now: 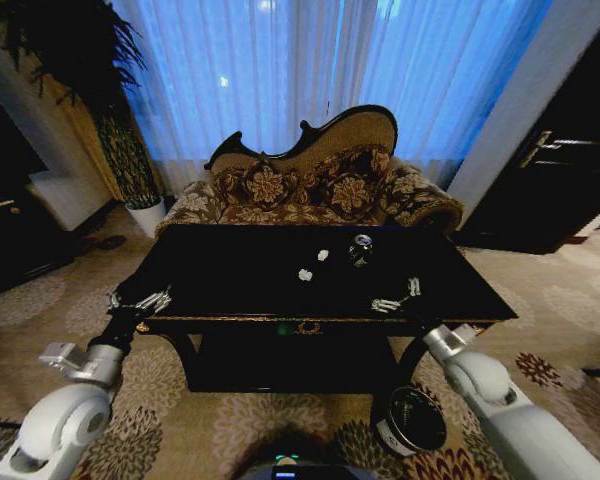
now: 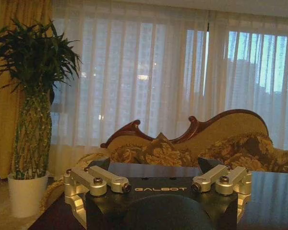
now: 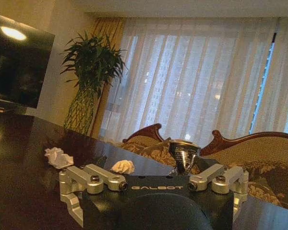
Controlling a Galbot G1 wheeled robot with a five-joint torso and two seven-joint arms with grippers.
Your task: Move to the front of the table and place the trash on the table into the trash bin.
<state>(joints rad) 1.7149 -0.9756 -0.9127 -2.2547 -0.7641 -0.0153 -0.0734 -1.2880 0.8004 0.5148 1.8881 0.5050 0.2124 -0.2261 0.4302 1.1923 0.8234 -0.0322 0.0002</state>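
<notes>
The glossy black table with gold trim stands right in front of me. On its far middle lie two white crumpled paper bits and a dark round can. My right gripper hovers open over the table's front right part, short of the can. In the right wrist view its open fingers face the paper bits and the can. My left gripper is open and empty at the table's front left corner. The black trash bin stands on the carpet by the table's front right leg.
A floral sofa sits directly behind the table, with curtained windows beyond it. A potted plant stands at the back left and a dark door at the right. Patterned carpet lies open on both sides of the table.
</notes>
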